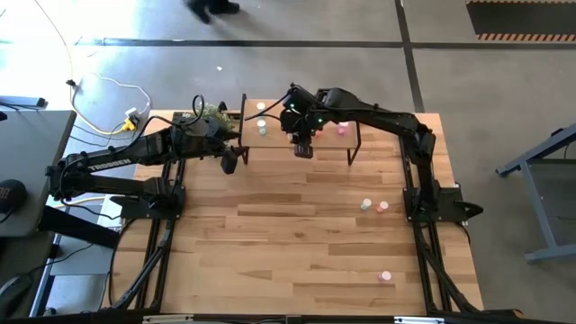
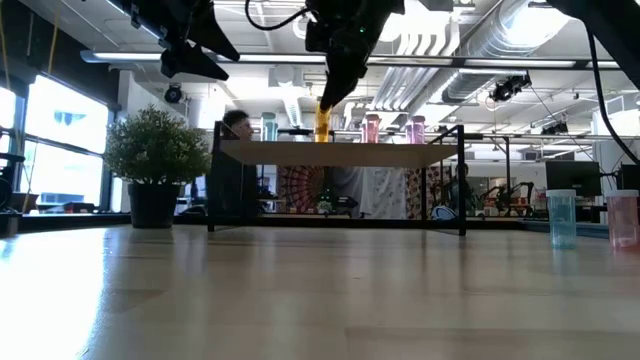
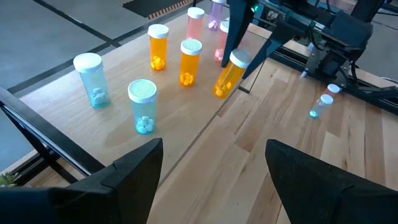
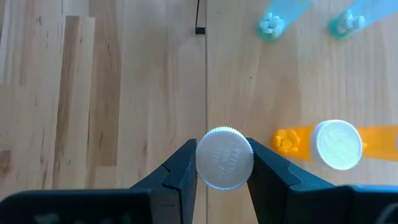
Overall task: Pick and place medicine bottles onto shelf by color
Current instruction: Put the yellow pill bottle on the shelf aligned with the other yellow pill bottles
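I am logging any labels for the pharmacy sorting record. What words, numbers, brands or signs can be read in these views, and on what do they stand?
None can be read.
The medicine bottles on the shelf show no printed labels.
The white cap held in the right gripper is plain.
The left arm bears pale lettering, too small to read.

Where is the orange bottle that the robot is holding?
The orange medicine bottle with a white cap is pinched, tilted, in the right hand, at the front edge of the small light-wood shelf, beside two upright orange bottles.
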